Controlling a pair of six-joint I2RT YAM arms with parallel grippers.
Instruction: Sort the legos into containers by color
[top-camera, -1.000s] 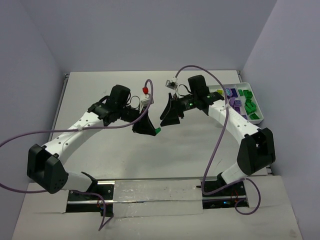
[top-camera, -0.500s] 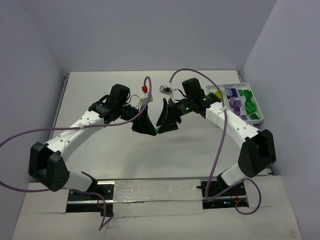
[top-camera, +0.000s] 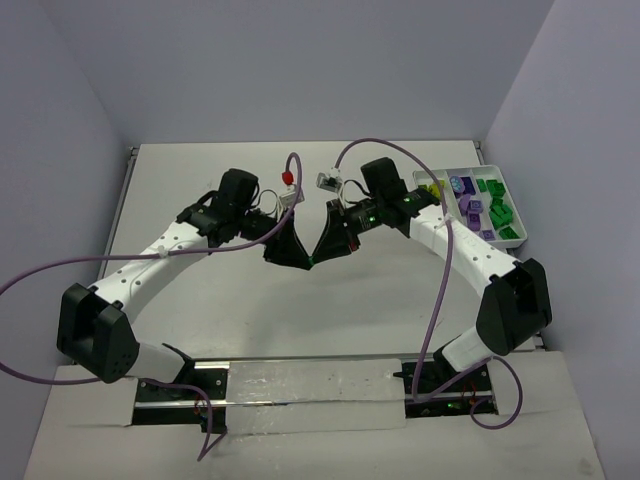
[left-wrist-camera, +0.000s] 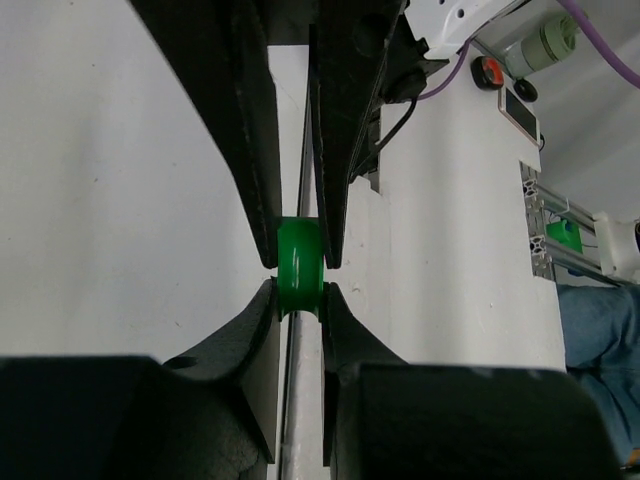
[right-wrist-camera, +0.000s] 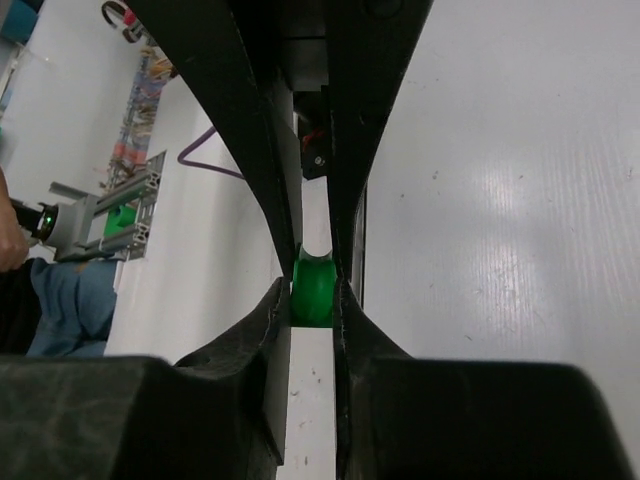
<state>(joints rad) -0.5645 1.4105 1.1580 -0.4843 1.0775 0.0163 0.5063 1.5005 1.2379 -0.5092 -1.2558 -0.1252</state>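
Contact is what has changed: the right gripper (right-wrist-camera: 312, 298), wide and standing apart a second ago, has moved in and closed narrow on the same green brick (left-wrist-camera: 299, 262) that the left gripper (left-wrist-camera: 298, 292) pinches, so both hold it tip to tip above the middle of the tabletop (top-camera: 200, 180). This looks like a handover toward the white tray (top-camera: 480, 170) of purple and green bricks at the far right; the left gripper probably needs to let go next.
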